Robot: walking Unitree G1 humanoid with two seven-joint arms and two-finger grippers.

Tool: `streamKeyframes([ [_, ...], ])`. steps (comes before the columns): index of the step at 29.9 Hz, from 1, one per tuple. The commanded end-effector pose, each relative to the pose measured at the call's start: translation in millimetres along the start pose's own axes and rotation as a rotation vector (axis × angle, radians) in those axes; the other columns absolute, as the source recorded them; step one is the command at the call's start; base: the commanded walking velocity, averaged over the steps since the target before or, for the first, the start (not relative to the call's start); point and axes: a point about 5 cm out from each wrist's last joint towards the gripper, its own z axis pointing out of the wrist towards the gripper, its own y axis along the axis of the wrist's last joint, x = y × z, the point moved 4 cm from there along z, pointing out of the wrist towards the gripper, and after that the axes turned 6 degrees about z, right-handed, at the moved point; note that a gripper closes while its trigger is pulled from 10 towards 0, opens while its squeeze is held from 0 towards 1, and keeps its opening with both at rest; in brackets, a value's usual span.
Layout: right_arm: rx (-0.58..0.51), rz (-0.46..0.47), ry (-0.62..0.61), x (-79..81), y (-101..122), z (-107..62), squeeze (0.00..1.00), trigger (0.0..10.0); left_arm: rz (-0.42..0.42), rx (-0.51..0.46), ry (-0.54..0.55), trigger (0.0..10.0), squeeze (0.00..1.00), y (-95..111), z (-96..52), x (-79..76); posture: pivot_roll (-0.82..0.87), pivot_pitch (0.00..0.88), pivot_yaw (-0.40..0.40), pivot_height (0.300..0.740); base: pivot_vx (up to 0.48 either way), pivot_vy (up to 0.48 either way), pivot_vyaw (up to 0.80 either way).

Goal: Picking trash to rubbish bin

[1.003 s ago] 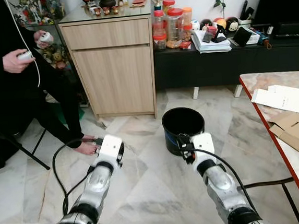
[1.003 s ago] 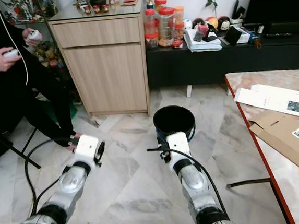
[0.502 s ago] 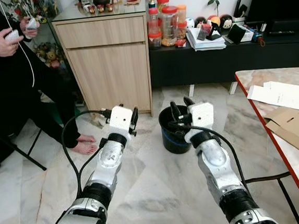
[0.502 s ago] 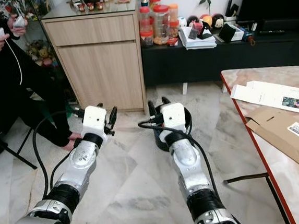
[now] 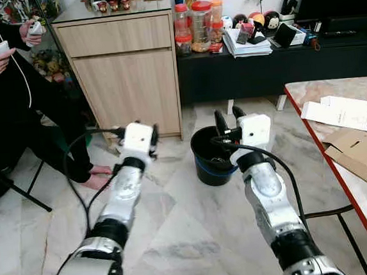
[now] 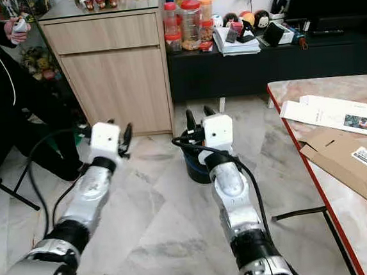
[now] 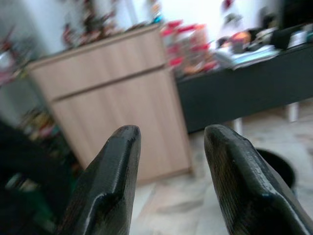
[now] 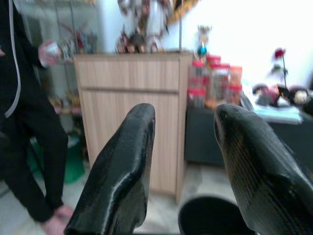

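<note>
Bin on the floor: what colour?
Black bin, with a blue band around its lower wall; clearest in the left eye view, behind the right gripper.

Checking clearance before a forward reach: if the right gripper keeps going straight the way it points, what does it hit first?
Probably the wooden cabinet. The right gripper, open and empty, points over the black bin, whose rim sits below the fingers, and at the cabinet's front. Depth is unclear, but nothing else appears in that line.
</note>
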Motion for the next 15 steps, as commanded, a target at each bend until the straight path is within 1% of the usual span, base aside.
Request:
streamKeyframes([
  [1,0.005,0.000,-0.035,-11.4,-0.3,-3.4,0.00,10.0,-0.008,0.001,0.018,10.0,0.00,1.7,2.7,10.0,0.14,0.000,0.033,0.740,0.000,0.000,0.00],
  [2,0.006,-0.004,-0.045,-14.6,-0.7,-4.5,0.00,10.0,-0.008,0.000,0.019,10.0,0.00,1.8,2.9,11.4,0.14,0.000,0.033,0.740,0.000,0.000,0.00],
  [3,0.006,-0.004,-0.045,-14.6,-0.7,-4.5,0.00,10.0,-0.008,0.000,0.019,10.0,0.00,1.8,2.9,11.4,0.14,0.000,0.033,0.740,0.000,0.000,0.00],
  [4,0.014,-0.021,-0.098,-31.1,-1.6,-8.7,0.00,10.0,0.007,0.019,0.025,10.0,0.00,-3.2,1.4,18.6,0.13,0.000,0.035,0.740,0.000,0.000,0.00],
  [5,0.017,-0.028,-0.117,-36.9,-2.0,-10.4,0.00,10.0,0.009,0.028,0.029,10.0,0.00,-5.7,0.6,21.8,0.13,0.000,0.035,0.740,0.000,0.000,0.00],
  [7,0.019,-0.033,-0.130,-40.9,-2.3,-11.6,0.00,10.0,0.008,0.037,0.034,10.0,0.00,-7.8,-0.1,24.2,0.13,0.000,0.035,0.740,0.000,0.000,0.00],
  [9,0.026,-0.050,-0.211,-65.2,-3.2,-19.9,0.00,10.0,0.000,0.095,0.097,10.0,0.00,-20.3,-4.4,44.3,0.12,0.000,0.040,0.740,0.000,0.000,0.00],
  [11,0.034,-0.058,-0.294,-91.1,-3.7,-32.0,0.00,10.0,0.016,0.113,0.126,10.0,0.00,-24.8,-7.3,58.2,0.12,0.000,0.039,0.740,0.000,0.000,0.00],
  [13,0.038,-0.061,-0.321,-99.1,-4.4,-36.7,0.00,10.0,0.022,0.104,0.117,10.0,0.00,-23.3,-6.9,57.8,0.13,0.000,0.039,0.740,0.000,0.000,0.00],
  [15,0.038,-0.063,-0.340,-103.4,-4.2,-38.6,0.00,10.0,0.022,0.103,0.116,10.0,0.00,-23.4,-7.0,57.6,0.13,0.000,0.040,0.740,0.000,0.000,0.00],
])
